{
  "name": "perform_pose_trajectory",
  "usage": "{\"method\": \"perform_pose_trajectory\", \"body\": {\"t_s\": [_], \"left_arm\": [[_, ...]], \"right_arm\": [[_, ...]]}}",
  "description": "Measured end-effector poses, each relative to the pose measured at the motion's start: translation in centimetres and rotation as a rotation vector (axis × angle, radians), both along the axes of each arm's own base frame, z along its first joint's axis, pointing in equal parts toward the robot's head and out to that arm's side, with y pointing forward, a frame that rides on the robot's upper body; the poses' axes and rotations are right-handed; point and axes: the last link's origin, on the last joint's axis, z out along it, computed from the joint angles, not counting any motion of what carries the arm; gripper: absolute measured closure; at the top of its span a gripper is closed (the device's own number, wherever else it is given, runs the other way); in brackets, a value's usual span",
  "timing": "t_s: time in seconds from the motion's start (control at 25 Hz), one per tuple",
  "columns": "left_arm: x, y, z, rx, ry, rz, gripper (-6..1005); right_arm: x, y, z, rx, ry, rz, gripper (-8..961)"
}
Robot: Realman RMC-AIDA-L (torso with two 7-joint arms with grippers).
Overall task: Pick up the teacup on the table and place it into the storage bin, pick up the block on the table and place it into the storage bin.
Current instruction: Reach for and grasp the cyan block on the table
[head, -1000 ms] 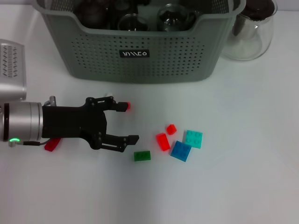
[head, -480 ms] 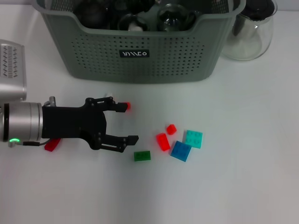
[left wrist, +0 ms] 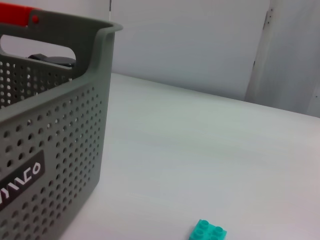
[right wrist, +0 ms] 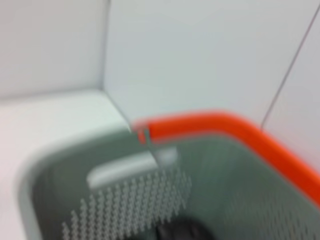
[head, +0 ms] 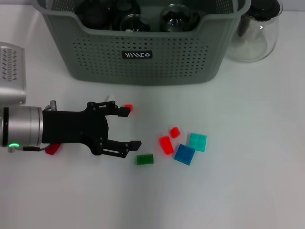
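The grey-green storage bin point(head: 143, 57) stands at the back of the table, with dark and glass cups point(head: 131, 21) inside. My left gripper point(head: 129, 127) is open and empty, low over the table in front of the bin. A small red block point(head: 128, 107) lies just beyond its far finger. A green block point(head: 145, 159) lies just right of its near finger. Two red blocks point(head: 166, 144), a blue block point(head: 184, 154) and a teal block point(head: 197, 141) lie farther right. The left wrist view shows the bin wall point(left wrist: 50, 150) and the teal block point(left wrist: 207, 231). The right wrist view shows the bin's inside point(right wrist: 125, 200), blurred.
A clear glass pitcher point(head: 255, 33) stands right of the bin. A grey metal device point(head: 12, 71) sits at the left edge. Another red block point(head: 52, 149) lies partly under my left arm.
My left gripper has hardly moved, still open. The cups in the bin look a little rearranged.
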Motion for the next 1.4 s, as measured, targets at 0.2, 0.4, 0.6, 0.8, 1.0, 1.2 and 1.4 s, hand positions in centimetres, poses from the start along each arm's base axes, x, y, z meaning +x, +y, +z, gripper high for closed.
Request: {"method": "perform_pose_trajectory", "body": {"t_s": [0.2,0.4,0.6,0.8,1.0,1.2,1.4], "left_arm": [[0.0,0.0,0.0,-0.002,-0.001,0.0,80],[0.0,-0.1,0.0,-0.003,0.0,-0.001,80],[0.0,-0.1,0.0,-0.002,0.0,-0.005,80],[-0.1,0.0,0.0,0.001,0.004,-0.004,80],[-0.1,0.1,0.1,0.005,0.006,-0.002,79],[0.1,0.2,0.0,0.008,0.002,-0.002,79],[0.0,0.2,0.0,0.01,0.0,0.001,79]], "right_arm": [[-0.2,-3.1,4.6,-0.101,0.134,0.045,160],[2.5,-7.7,7.4,-0.332,0.15,0.102,161],[7.3,-11.1,8.9,-0.529,0.094,0.091,162],[11.5,-12.9,8.3,-0.655,-0.045,-0.017,172],[13.9,-12.8,6.2,-0.689,-0.24,-0.15,174],[14.5,-11.8,3.0,-0.658,-0.43,-0.198,174],[14.2,-10.9,0.3,-0.621,-0.522,-0.174,175]]}}
